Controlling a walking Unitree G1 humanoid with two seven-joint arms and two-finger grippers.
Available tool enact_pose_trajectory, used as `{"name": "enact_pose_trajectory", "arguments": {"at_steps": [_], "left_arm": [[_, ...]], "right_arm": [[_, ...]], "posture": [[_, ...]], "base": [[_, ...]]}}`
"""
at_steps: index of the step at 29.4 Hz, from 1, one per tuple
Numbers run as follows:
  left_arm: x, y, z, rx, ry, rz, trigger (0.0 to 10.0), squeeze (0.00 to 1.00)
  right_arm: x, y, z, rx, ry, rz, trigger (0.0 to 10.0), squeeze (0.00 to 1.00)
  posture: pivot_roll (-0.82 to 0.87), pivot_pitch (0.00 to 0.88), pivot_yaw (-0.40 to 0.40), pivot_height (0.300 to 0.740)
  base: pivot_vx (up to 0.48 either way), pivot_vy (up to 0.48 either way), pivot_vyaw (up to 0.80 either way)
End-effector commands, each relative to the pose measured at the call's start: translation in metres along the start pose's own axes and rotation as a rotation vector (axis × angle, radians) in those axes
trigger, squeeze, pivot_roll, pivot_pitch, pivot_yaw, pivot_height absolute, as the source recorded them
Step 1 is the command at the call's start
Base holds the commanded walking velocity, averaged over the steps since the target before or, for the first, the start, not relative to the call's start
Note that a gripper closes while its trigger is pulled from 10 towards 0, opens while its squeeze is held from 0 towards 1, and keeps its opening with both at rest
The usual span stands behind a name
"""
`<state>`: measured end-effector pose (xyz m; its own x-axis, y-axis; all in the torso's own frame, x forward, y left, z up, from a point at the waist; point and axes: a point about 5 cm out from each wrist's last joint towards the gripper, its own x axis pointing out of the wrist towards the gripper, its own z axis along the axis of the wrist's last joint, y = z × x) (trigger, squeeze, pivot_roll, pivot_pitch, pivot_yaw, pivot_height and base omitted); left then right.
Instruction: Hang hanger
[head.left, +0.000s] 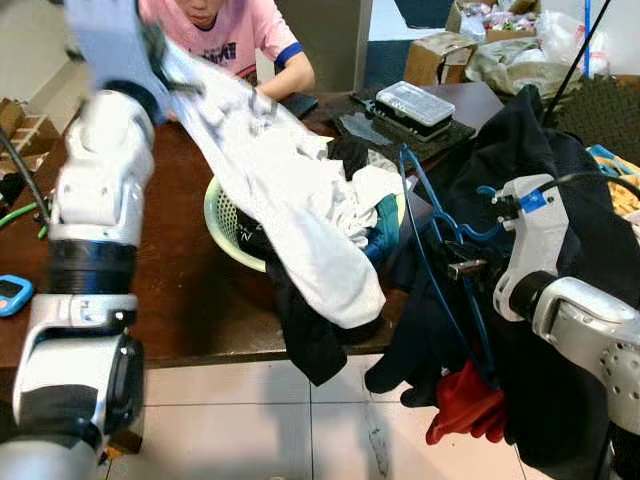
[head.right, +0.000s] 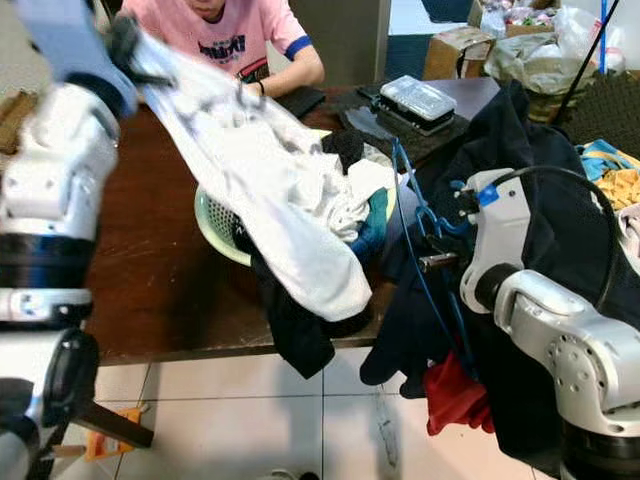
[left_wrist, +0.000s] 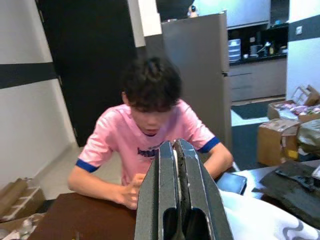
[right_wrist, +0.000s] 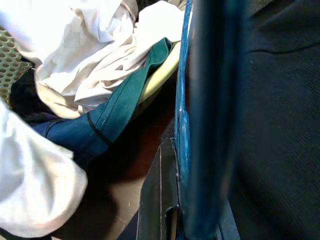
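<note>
My right gripper (head.left: 463, 268) is shut on a blue hanger (head.left: 424, 215) at the table's right end. The wire of the blue hanger (right_wrist: 210, 100) runs close along one black finger (right_wrist: 157, 200). A dark garment (head.left: 560, 230) hangs around the hanger and behind my right arm. High at the far left, my raised left gripper (head.left: 160, 55) is shut on a white garment (head.left: 300, 220). That garment stretches down across a light green basket (head.left: 214, 215) and over the table's front edge. In the left wrist view the fingers (left_wrist: 165, 170) are pressed together.
A person in a pink shirt (head.left: 235, 30) sits at the far side of the brown table (head.left: 190, 290). The basket holds more clothes, one of them green (right_wrist: 125, 105). A clear plastic case (head.left: 412, 108) lies at the back right. A red cloth (head.left: 465, 400) hangs low on the right.
</note>
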<state>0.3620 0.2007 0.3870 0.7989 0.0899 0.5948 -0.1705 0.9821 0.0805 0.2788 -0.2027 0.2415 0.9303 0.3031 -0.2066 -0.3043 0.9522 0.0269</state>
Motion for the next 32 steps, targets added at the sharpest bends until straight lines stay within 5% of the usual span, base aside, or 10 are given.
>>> {"name": "enact_pose_trajectory", "arguments": {"at_steps": [1, 8, 11, 14, 22, 23, 29, 30, 31, 32], "left_arm": [[0.003, 0.021, 0.025, 0.109, -0.115, 0.082, 0.0, 0.0], [0.003, 0.045, 0.049, 0.233, -0.216, 0.187, 0.0, 0.0], [0.004, 0.076, 0.069, 0.327, -0.276, 0.3, 0.0, 0.0], [0.004, 0.088, 0.082, 0.37, -0.318, 0.349, 0.0, 0.0], [0.004, 0.086, 0.089, 0.395, -0.345, 0.347, 0.0, 0.0], [0.004, 0.065, 0.074, 0.365, -0.312, 0.267, 0.0, 0.0], [0.004, 0.065, 0.074, 0.365, -0.312, 0.267, 0.0, 0.0], [-0.002, 0.018, 0.033, 0.22, -0.178, 0.095, 0.0, 0.0], [-0.002, 0.018, 0.033, 0.22, -0.178, 0.095, 0.0, 0.0], [-0.021, -0.039, -0.004, 0.004, -0.02, -0.119, 0.0, 0.0]], "right_arm": [[0.004, 0.002, -0.005, 0.006, 0.02, 0.008, 10.0, 0.0], [0.005, 0.002, -0.003, 0.007, 0.013, 0.012, 10.0, 0.0], [0.005, 0.002, -0.001, 0.009, 0.005, 0.015, 10.0, 0.0], [0.005, 0.002, 0.0, 0.012, 0.002, 0.016, 10.0, 0.0], [0.005, 0.002, 0.0, 0.015, 0.001, 0.017, 10.0, 0.0], [0.006, 0.003, 0.0, 0.017, 0.001, 0.019, 10.0, 0.0], [0.006, 0.003, 0.0, 0.017, 0.001, 0.019, 10.0, 0.0], [0.005, 0.002, -0.001, 0.017, 0.005, 0.016, 10.0, 0.0], [0.005, 0.002, -0.001, 0.017, 0.005, 0.016, 10.0, 0.0], [0.004, 0.001, -0.002, 0.017, 0.013, 0.013, 10.0, 0.0]], "posture": [[0.01, 0.17, 0.067, 0.74], [0.01, 0.165, 0.067, 0.74], [0.01, 0.16, 0.066, 0.74], [0.02, 0.162, 0.067, 0.74], [0.03, 0.164, 0.066, 0.74], [0.02, 0.167, 0.066, 0.74], [0.02, 0.167, 0.066, 0.74], [0.01, 0.174, 0.067, 0.74], [0.01, 0.174, 0.067, 0.74], [0.01, 0.179, 0.07, 0.74]], "base": [[0.0, 0.0, 0.0], [0.0, 0.0, 0.0], [0.0, 0.0, 0.0], [0.0, 0.0, 0.0], [0.0, 0.0, 0.0], [0.0, 0.0, 0.0], [0.0, 0.0, 0.0], [0.0, 0.0, 0.0], [0.0, 0.0, 0.0], [0.0, 0.0, 0.0]]}}
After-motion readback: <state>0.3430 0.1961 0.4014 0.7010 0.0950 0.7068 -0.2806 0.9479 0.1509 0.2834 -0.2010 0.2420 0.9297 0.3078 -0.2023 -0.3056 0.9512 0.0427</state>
